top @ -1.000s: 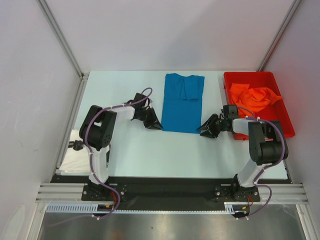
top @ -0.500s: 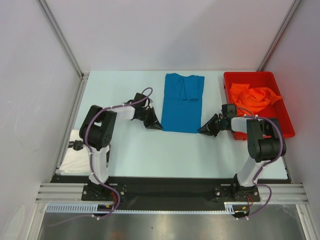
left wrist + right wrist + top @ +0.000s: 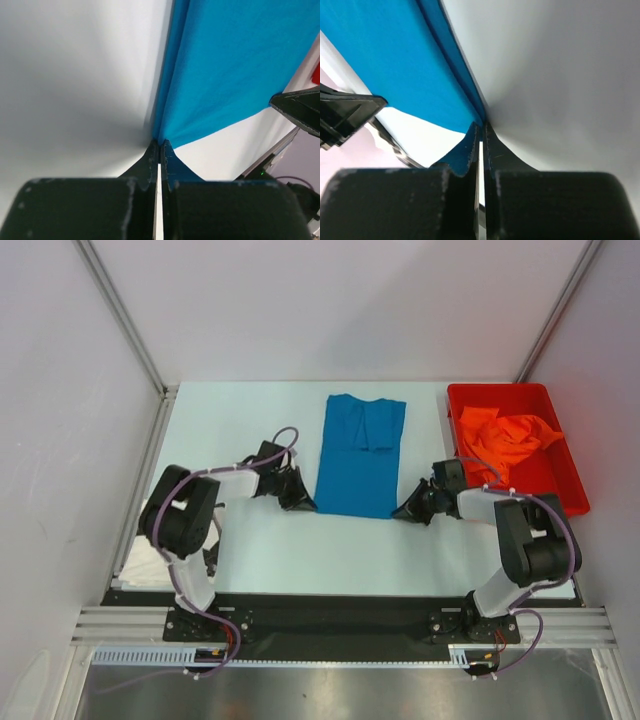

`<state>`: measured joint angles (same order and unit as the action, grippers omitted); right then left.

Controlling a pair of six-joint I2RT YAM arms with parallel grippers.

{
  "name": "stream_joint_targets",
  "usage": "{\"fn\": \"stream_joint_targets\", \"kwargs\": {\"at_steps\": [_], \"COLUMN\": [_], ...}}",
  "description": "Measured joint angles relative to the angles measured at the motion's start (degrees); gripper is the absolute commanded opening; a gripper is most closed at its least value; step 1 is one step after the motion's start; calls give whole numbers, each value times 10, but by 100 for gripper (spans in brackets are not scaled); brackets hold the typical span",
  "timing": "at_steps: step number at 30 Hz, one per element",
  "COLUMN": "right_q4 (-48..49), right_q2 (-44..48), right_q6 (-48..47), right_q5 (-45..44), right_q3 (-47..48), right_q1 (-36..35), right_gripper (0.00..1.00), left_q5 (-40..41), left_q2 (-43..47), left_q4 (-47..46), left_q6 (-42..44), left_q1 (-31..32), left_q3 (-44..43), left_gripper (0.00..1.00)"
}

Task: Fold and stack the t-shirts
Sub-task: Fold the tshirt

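A bright blue t-shirt (image 3: 358,455), folded into a long strip, lies flat in the middle of the white table (image 3: 240,420). My left gripper (image 3: 302,504) is shut on its near left corner; in the left wrist view the blue t-shirt (image 3: 235,75) runs away from the pinched tips of the left gripper (image 3: 159,146). My right gripper (image 3: 402,512) is shut on the near right corner, and the right wrist view shows the blue t-shirt (image 3: 395,60) leaving the closed tips of the right gripper (image 3: 481,129). An orange t-shirt (image 3: 505,435) lies crumpled in the bin. A white blotched shirt lies at the near left of the table.
The red plastic bin (image 3: 560,475) stands at the back right of the table, close to my right arm. White enclosure walls rise on the left, right and back. A metal rail (image 3: 330,625) runs along the near edge at the arm bases.
Both grippers have closed onto the blue shirt's near corners. The shirt's near edge has shifted slightly toward me and to the left, and both arms have come nearer.
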<state>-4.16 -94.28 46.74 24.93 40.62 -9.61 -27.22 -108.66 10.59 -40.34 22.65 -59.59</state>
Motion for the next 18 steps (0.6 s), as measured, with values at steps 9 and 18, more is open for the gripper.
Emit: {"fn": "stream_joint_targets", "kwargs": {"at_steps": [9,18], "right_q4": [-41,-179], "right_q2": [193,469], "right_q6": [11,83], "right_q5": [-21,-57], "right_q3": [-156,-256], "right_q1": [-80,-187], "right_gripper": [0,0], "left_q5": [39,100], "left_q2": [204,428], "left_q4": [-41,-15], "left_q6": [-37,-136], "left_q1": [63,177], "left_q3": [237,395], "left_gripper": [0,0]}}
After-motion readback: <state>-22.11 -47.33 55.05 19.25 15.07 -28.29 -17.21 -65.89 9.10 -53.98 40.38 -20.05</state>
